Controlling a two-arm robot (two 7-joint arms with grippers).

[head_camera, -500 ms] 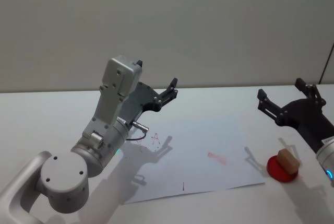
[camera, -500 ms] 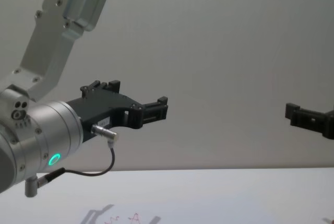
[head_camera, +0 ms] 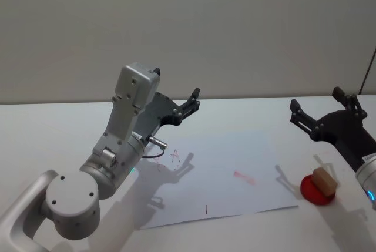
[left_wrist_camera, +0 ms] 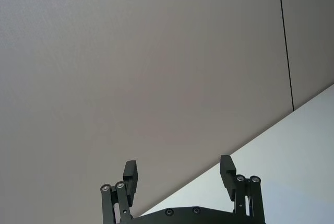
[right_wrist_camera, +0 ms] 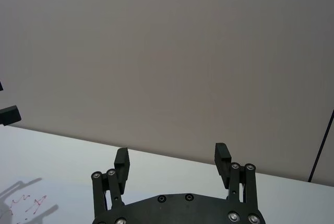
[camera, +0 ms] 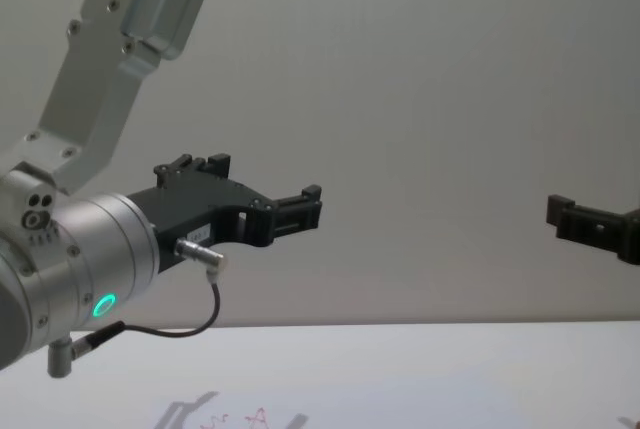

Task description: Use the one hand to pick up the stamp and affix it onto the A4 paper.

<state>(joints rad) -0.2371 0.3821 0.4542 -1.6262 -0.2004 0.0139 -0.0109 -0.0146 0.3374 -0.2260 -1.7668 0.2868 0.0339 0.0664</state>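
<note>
Held right pincer point(head_camera: 315, 100) open and empty above table point(head_camera: 59, 123), near stamp point(head_camera: 324, 180) on red pad point(head_camera: 308, 191) beside A4 paper point(head_camera: 223, 187); held left pincer point(left_wrist_camera: 178, 165) open too, raised over paper.

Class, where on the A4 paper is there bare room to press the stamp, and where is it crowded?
Bare: on the A4 paper, the far stretch between the letter A mark and its right edge, beyond the red smudge; also the near strip beside the small red tick. Crowded: around the A, near the raised left claw.
</note>
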